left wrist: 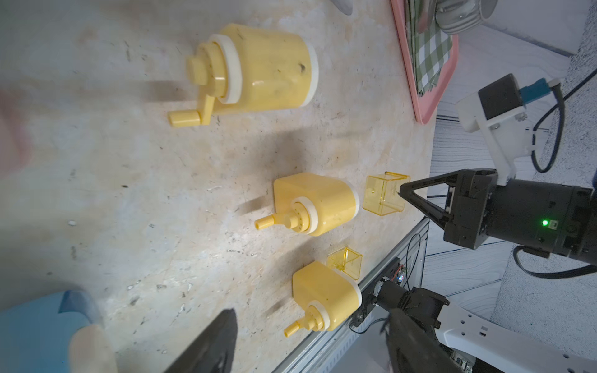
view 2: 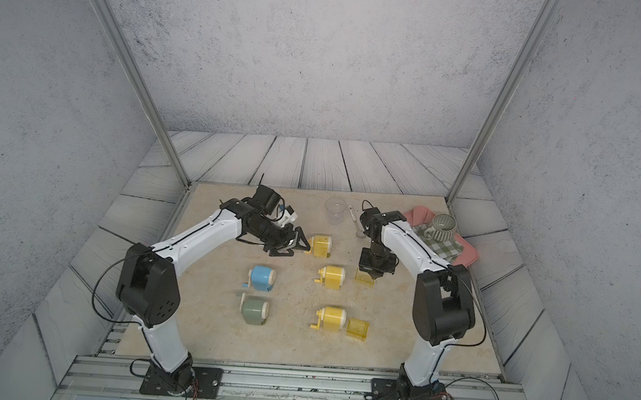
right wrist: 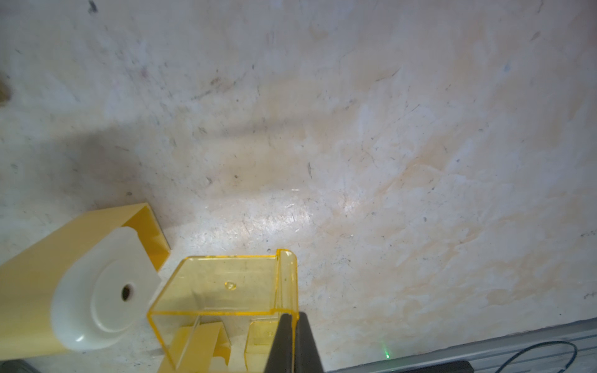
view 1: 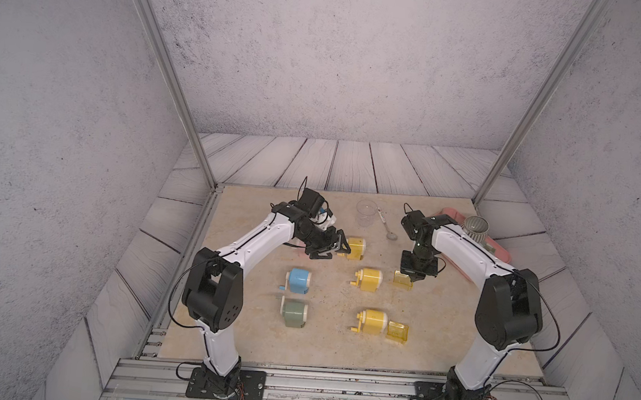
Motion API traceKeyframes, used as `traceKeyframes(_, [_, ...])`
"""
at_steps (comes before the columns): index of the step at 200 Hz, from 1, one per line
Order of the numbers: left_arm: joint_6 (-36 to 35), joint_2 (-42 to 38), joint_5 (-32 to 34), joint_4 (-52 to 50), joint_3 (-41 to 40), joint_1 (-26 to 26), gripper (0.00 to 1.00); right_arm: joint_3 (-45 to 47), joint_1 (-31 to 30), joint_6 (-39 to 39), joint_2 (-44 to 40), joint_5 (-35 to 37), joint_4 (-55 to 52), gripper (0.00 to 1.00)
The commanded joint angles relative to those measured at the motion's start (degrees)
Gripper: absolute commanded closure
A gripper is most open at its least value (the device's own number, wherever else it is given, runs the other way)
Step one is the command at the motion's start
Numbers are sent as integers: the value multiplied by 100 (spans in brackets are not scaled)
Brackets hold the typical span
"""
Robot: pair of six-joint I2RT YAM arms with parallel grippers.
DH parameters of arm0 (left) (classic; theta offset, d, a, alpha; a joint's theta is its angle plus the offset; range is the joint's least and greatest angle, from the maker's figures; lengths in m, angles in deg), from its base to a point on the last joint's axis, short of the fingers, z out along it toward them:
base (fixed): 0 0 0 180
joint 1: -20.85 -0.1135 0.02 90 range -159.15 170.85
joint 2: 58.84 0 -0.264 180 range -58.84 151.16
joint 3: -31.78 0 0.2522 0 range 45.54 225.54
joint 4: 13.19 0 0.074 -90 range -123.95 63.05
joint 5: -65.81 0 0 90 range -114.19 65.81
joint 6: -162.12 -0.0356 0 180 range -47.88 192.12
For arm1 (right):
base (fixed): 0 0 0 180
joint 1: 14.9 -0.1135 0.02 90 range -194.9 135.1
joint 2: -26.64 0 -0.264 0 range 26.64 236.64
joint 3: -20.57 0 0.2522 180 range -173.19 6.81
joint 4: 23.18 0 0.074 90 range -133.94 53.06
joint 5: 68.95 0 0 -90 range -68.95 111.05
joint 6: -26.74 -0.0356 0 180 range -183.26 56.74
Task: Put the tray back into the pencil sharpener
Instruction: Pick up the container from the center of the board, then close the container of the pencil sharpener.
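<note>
Fingers point(right wrist: 284, 339) of the right gripper point(left wrist: 402, 193) are pinching shut on one thin wall of the clear yellow tray point(right wrist: 226, 284).
Tray is held up off the table point(view 1: 324, 348), just beside the white-faced end of the middle yellow sharpener point(view 1: 370, 279), on the right arm's side and roughly in line with its long axis; the empty bay point(right wrist: 147, 232) seems to be facing it. Meanwhile the left gripper point(view 1: 340, 248), jaws apart and holding nothing, is hovering by the far yellow sharpener point(view 1: 356, 248); the right arm is nearer, likely needing a short slide.
</note>
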State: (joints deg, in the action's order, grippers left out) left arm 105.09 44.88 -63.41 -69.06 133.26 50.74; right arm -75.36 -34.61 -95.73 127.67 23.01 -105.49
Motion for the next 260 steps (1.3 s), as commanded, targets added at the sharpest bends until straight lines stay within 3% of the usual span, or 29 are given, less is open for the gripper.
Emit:
traceKeyframes(1, [315, 249, 132, 181, 89, 190, 22, 18, -11, 408, 96, 83, -242, 100])
traceKeyframes(64, [421, 749, 1183, -72, 596, 856, 20, 65, 88, 832, 127, -345, -178, 100])
traceKeyframes(108, [500, 990, 1419, -33, 553, 1035, 19, 127, 178, 976, 209, -560, -38, 100])
traceKeyframes(197, [545, 1427, 1041, 113, 847, 1051, 18, 240, 204, 742, 331, -601, 70, 100])
traceKeyframes(260, [737, 1429, 793, 484, 544, 1162, 20, 324, 198, 683, 382, -661, 130, 100])
